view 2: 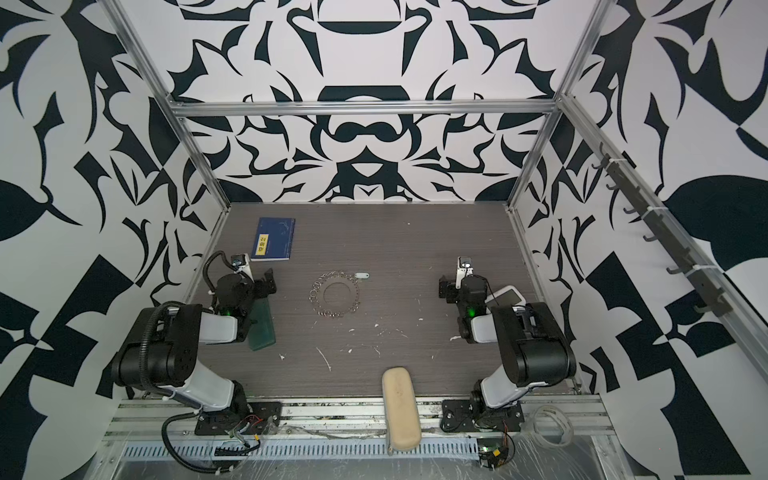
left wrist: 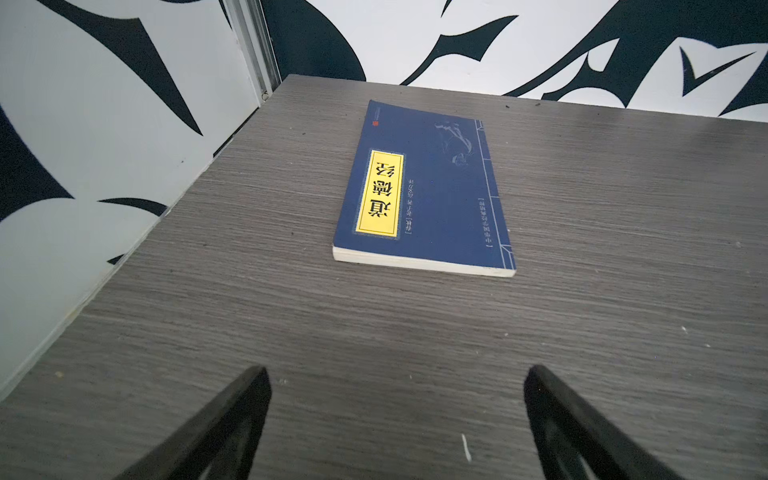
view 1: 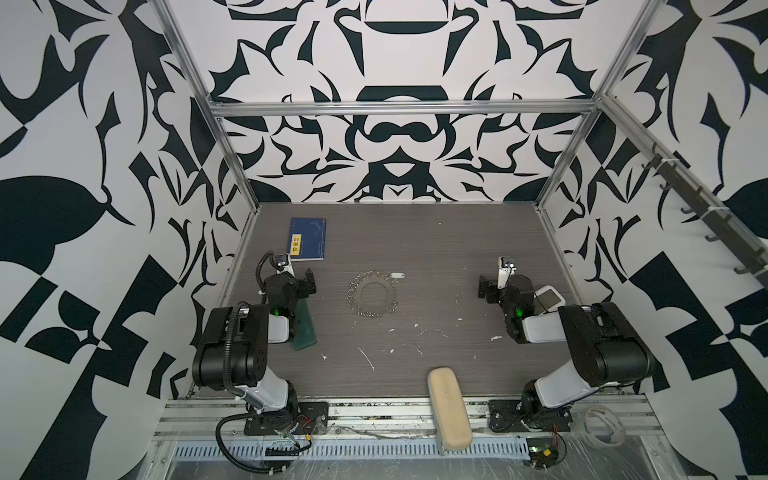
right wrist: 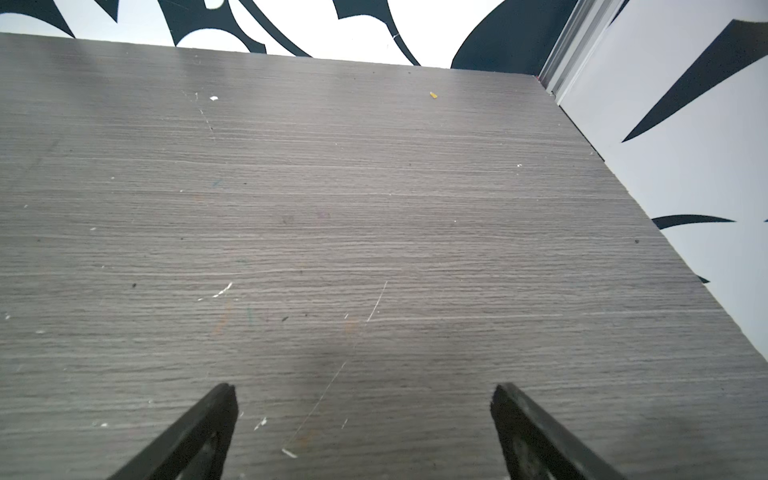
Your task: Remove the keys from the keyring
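Note:
The keyring (view 1: 353,291) (view 2: 317,291), a thin silver hoop fringed with small silver pieces, lies flat mid-table in both top views. The keys show as a small white oval tag (view 1: 397,274) (view 2: 363,275) at the hoop's far right edge. My left gripper (view 1: 308,279) (view 2: 270,279) hovers open to the left of the hoop, well apart from it. My right gripper (view 1: 483,286) (view 2: 443,289) is open on the right, farther away. The wrist views show the left gripper (left wrist: 397,370) and right gripper (right wrist: 363,388) with jaws wide and bare table between them, the blue book ahead of the left one. Neither wrist view shows the hoop or the tag.
A blue book (view 1: 307,239) (left wrist: 424,191) lies at the back left. A green slab (view 1: 305,330) sits under the left arm. A beige case (view 1: 449,405) overhangs the front edge. A white device (view 1: 548,297) is by the right arm. Patterned walls enclose the table.

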You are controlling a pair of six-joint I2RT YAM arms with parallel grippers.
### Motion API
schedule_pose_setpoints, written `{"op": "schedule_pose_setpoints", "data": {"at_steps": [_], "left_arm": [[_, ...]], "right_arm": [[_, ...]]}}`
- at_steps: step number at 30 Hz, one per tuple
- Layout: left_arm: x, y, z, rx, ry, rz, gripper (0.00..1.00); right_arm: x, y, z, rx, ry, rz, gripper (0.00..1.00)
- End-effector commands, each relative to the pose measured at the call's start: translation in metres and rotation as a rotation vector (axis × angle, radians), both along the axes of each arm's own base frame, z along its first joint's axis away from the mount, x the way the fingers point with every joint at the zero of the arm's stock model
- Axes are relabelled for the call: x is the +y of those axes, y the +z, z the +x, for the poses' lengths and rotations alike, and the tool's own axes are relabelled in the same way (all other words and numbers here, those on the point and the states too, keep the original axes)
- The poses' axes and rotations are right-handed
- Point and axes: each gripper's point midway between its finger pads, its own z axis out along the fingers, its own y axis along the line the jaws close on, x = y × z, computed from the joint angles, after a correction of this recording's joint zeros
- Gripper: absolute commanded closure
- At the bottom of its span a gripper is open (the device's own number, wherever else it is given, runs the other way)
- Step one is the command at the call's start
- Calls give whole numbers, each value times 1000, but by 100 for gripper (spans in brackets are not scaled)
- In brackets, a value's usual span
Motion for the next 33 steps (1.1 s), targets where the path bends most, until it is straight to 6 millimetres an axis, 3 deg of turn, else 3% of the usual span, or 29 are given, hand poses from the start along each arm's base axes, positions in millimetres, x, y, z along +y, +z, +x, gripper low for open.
{"op": "schedule_pose_setpoints", "data": {"at_steps": [1,29,33], "left_arm": [[-1,11,4,-29,-4,-12,1],[-1,11,4,-32,-5,-8,1],[3,24,1,-74,52,15,1]], "right_arm": [[3,18,10,-58,10,-1,0],[2,18,10,-59,9,-1,0],[4,23,10,-78,19,3,0]]}}
